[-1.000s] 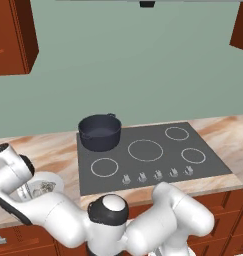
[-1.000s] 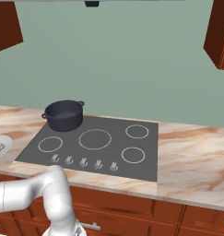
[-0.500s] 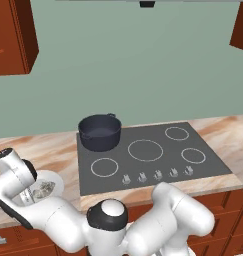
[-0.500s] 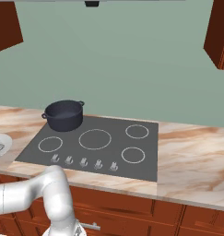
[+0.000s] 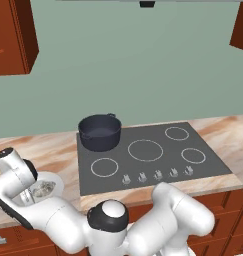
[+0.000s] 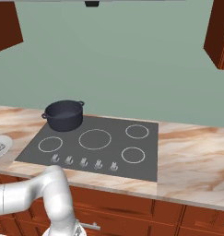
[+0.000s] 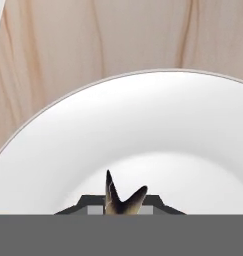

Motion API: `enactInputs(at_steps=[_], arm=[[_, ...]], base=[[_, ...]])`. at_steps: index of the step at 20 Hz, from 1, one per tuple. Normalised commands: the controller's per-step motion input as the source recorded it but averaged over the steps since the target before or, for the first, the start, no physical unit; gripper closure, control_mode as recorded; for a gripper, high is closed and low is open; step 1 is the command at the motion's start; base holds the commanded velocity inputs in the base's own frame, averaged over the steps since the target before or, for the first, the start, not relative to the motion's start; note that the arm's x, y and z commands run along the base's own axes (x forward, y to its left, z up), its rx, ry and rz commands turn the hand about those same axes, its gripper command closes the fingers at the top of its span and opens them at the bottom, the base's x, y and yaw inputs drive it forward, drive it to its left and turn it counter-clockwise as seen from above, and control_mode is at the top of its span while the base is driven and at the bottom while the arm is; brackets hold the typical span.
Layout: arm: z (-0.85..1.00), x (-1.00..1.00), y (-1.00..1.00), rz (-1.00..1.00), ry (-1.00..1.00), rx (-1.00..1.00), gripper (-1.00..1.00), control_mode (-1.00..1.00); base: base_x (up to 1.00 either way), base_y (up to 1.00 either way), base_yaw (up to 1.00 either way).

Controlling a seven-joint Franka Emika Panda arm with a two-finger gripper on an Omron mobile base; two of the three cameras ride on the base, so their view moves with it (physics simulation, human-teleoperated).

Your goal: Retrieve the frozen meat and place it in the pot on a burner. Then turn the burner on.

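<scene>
frozen meat (image 7: 124, 200) tail pinched between pincer (image 7: 120, 210) tips, over white plate (image 7: 143, 130)

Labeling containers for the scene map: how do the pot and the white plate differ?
Colour: the pot is dark blue-grey; the plate is white.
Shape: the pot is deep and straight-sided, with two loop handles at the rim; the plate is shallow, without handles.
Place: the pot sits on the cooktop's back left burner; the plate rests on the marble counter left of the cooktop.
Contents: the plate holds the frozen meat; nothing shows in the pot.
Both are round.
</scene>
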Motion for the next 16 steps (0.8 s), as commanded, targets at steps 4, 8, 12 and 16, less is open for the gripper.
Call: enactInputs(at_steps=[4,8,12,16], arm=[[0.17,0.0,-0.02,-0.01,0.0,-0.02,1.0,-1.0],[0.64,-0.05,-0.08,0.0,0.0,-0.1,1.0,-1.0],[0.39,-0.16,-0.36,0.0,-0.04,-0.04,1.0,-1.0],[0.12,-0.27,-0.91,-0.07,-0.09,0.06,1.0,-1.0]], base=[[0.0,0.0,0.0],[0.0,0.0,0.0],[0.0,0.0,0.0],[0.0,0.0,0.0]])
